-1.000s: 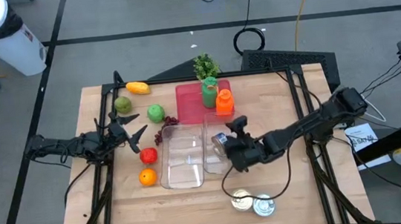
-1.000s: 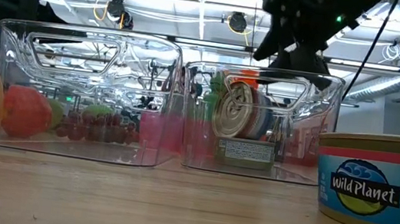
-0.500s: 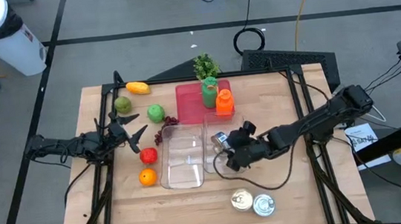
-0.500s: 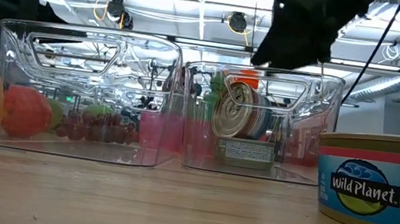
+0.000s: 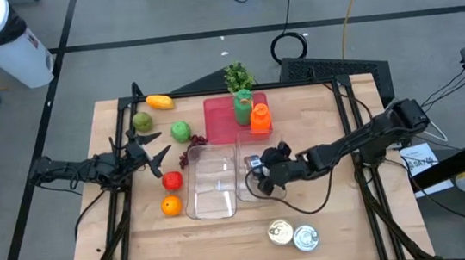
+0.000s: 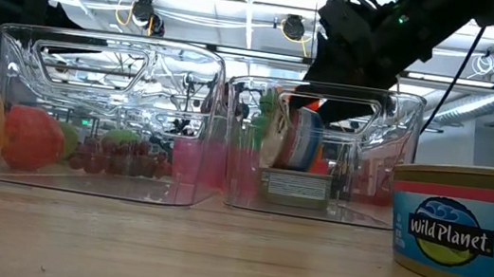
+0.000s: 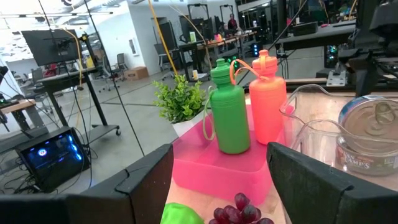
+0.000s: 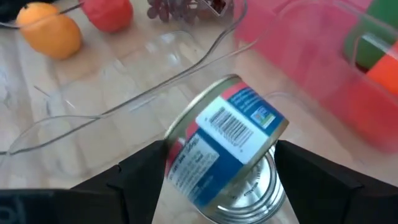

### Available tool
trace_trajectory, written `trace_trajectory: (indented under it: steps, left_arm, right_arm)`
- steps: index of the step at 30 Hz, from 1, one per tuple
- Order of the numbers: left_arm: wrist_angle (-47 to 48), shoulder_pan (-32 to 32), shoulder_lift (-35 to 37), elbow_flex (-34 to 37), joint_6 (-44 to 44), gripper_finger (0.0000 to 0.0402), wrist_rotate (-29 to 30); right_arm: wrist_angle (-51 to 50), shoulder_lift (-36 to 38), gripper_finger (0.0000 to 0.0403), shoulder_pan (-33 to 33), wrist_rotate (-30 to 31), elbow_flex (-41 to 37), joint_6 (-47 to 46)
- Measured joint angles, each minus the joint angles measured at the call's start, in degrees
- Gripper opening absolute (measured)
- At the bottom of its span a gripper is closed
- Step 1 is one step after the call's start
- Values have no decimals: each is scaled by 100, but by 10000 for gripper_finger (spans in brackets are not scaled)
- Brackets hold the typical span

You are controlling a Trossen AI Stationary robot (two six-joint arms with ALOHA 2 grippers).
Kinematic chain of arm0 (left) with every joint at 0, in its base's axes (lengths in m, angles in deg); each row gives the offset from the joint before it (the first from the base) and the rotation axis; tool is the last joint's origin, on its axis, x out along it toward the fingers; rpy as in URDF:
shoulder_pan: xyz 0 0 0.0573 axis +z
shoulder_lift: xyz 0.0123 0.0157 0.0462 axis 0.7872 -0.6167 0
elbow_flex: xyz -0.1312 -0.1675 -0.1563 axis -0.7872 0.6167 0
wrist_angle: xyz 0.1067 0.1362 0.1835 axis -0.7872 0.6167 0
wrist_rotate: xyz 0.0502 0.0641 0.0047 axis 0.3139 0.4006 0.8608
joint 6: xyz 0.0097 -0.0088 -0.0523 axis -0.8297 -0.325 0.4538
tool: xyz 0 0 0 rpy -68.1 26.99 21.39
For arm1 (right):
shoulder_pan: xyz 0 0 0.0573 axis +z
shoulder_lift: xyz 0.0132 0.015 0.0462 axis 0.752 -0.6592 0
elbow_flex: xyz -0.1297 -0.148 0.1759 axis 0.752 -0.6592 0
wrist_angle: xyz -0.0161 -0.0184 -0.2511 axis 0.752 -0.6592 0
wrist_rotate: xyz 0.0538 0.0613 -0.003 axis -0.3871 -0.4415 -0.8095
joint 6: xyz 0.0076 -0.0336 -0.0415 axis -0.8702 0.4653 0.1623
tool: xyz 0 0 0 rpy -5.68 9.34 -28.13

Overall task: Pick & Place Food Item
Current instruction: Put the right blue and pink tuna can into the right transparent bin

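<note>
Can [image 8: 219,142] with the blue-and-red label is sitting tilted on top of another can [image 8: 245,193] inside the right clear bin [image 5: 254,188], leaning on its edge rather than lying flat, per the low view [image 6: 293,137] and the right wrist view. Right gripper [image 5: 265,175] is hovering just above that bin, fingers [image 8: 140,180] spread on either side of the tilted can and not visibly pinching it, so I'm judging the can as released, though contact with one finger can't be ruled out. Left gripper [image 5: 155,152] is waiting at the table's left edge near the fruit, fingers [image 7: 152,180] spread and holding nothing. So at least two cans are sitting in the right bin, the top one unsettled. Two more cans [image 5: 293,234] are lying on the table near the front edge, well apart from the bins, so probably more placing is left. Left clear bin [image 5: 212,184] is looking empty from above, while the orange [image 5: 170,206], red fruit [image 5: 172,181], grapes [image 5: 188,155], green fruits [image 5: 180,131] and yellow item [image 5: 158,101] are all lying outside it on the table. Green bottle [image 7: 229,112] and orange bottle [image 7: 268,106] are standing on the pink tray [image 5: 218,118], untouched. Judging progress as partway: a canned item just dropped in, the rest waiting.
</note>
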Motion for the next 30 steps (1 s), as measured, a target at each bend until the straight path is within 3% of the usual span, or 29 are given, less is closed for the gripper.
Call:
trace_trajectory:
  steps: [11,21,26,30]
  left_arm:
    - [-2,2,-2,0,0,273,0]
    - [-1,2,0,0,0,273,0]
    - [-2,2,0,0,0,273,0]
    - [-2,1,-1,0,0,273,1]
  right_arm:
    - [823,-4,287,16,-1,-98,-518]
    - [638,-122,279,57,14,-109,273]
    - [473,-219,250,52,92,-106,245]
    - [514,-199,194,50,145,-98,182]
